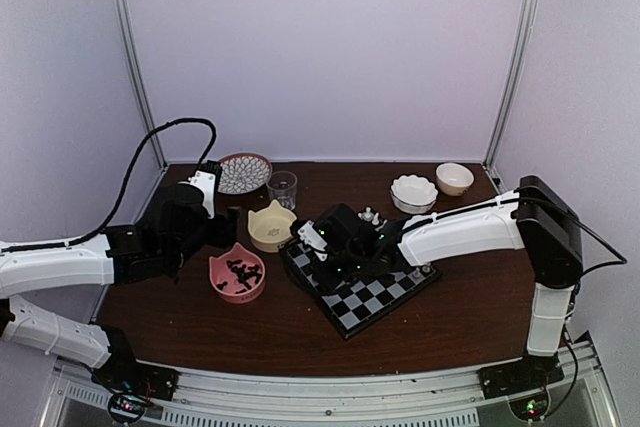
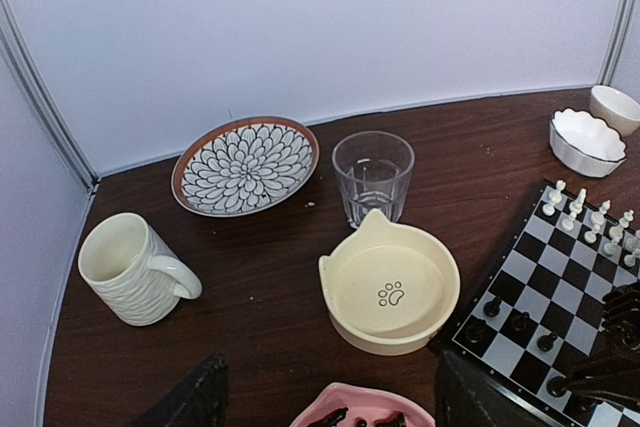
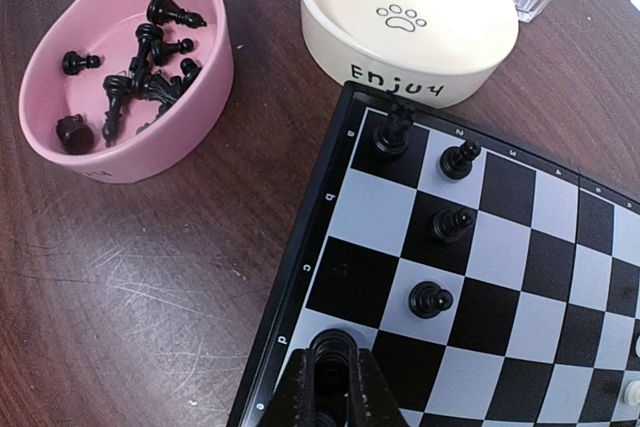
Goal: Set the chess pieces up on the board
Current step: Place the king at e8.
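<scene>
Right wrist: pink bowl [image 3: 205, 87] holds black chess pieces [image 3: 150, 47].

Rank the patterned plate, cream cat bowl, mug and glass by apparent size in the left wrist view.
1-2. cream cat bowl and patterned plate: about equally wide; the bowl sits nearer the camera, so I leave these two unranked.
3. mug
4. glass

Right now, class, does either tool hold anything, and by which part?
The right tool appears to pinch a black chess piece by its sides, at the board's edge row. How high up the piece the hold sits is hidden. The left tool is open and empty.
</scene>
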